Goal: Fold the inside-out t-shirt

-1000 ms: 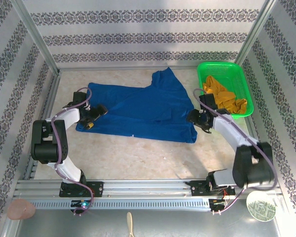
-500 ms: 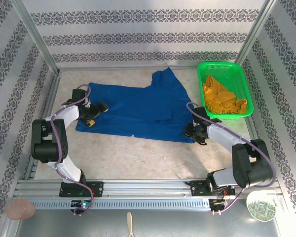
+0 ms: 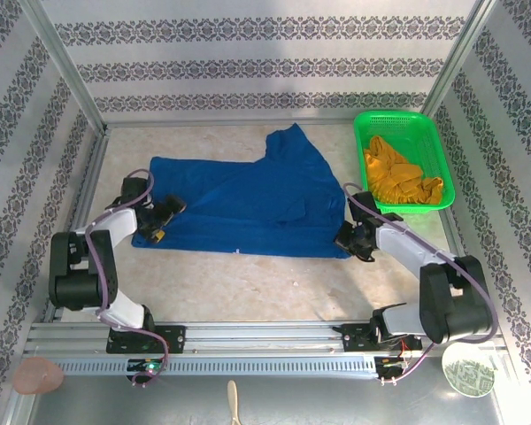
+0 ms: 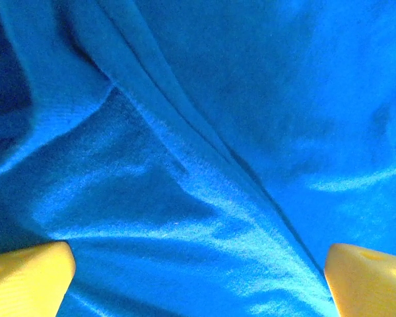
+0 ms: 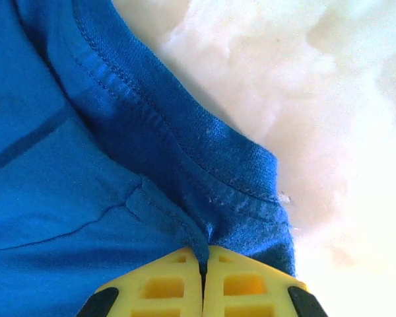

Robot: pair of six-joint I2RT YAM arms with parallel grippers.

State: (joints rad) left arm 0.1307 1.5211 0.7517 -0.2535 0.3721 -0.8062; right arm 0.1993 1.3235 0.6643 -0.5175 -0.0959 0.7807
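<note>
The right gripper [image 5: 202, 254] was clamped tight on the hemmed corner of the inside-out t-shirt [image 5: 86, 145]. The cloth ran up and to the left from it, and the bare table [image 5: 317, 99] lay to its right. The left gripper [image 4: 198, 277] had its jaws wide apart, with blue cloth and a seam ridge [image 4: 185, 132] just ahead of it, not gripped. To do this step well, I think the left one should go down and take a full bite of its own edge. Then both should lift together, evenly, so that the fold line comes out straight.
</note>
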